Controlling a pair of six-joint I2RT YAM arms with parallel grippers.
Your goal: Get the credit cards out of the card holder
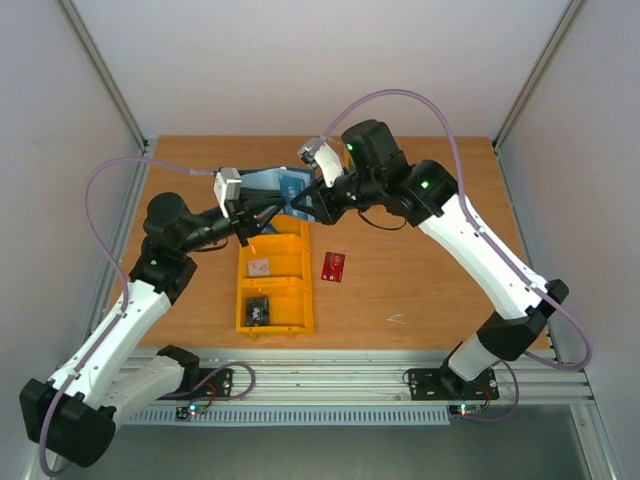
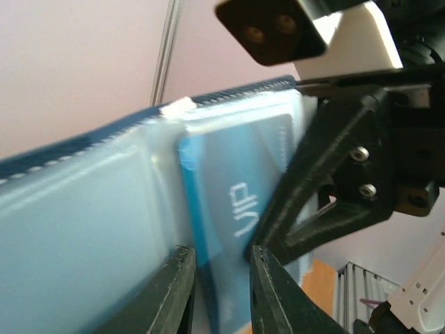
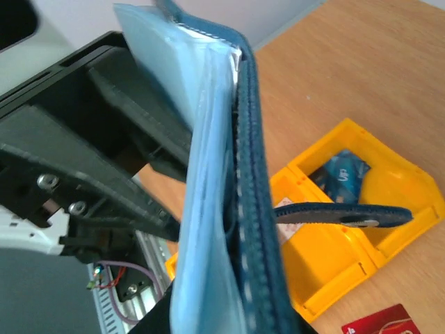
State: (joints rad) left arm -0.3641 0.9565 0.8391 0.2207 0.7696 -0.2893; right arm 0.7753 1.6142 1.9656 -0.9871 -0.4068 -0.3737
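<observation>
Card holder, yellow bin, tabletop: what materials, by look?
Card holder: navy fabric or faux leather, matte, pale edge stitching; pockets look like translucent soft plastic. Yellow bin: moulded plastic, slightly glossy. Tabletop: wood or wood-look laminate, faint grain.

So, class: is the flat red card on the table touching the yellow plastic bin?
Apart. Top view shows bare tabletop between the red card and the yellow bin.
</observation>
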